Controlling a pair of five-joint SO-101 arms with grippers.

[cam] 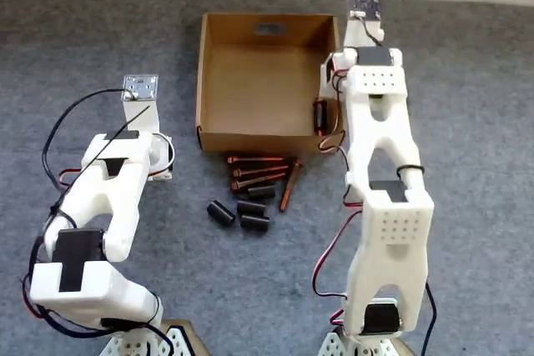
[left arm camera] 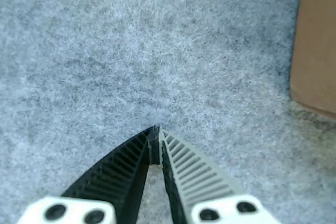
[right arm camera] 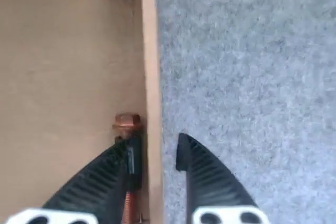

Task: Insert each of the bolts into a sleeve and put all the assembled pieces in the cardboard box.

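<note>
Currently your right gripper (right arm camera: 155, 145) sits at the right-hand wall of the cardboard box (cam: 203, 81), its jaws parted and straddling that wall, with one finger inside the box and the other outside over the grey surface (cam: 467, 81). An assembled piece (right arm camera: 131, 156) lies inside the box, right against that wall. Its copper head points deeper into the box and its black sleeve is pressed between the inner finger and the cardboard. The jaws are too wide to be clamping it; the piece rests beside the finger rather than in a grip.

Your left gripper (left arm camera: 156, 129) is closed with nothing in it, the two fingertips meeting in a point. It rests on bare surface to the left of the box, and the box's left wall shows at the edge of the left wrist view.

Just in front of the box's near wall lie the loose bolts (cam: 259, 170), most of them side by side along that wall and one angled off toward the box's right corner. The loose sleeves (cam: 242, 210) sit in a small cluster just beyond the bolts, farther from the box, one of them touching the bolt pile.
</note>
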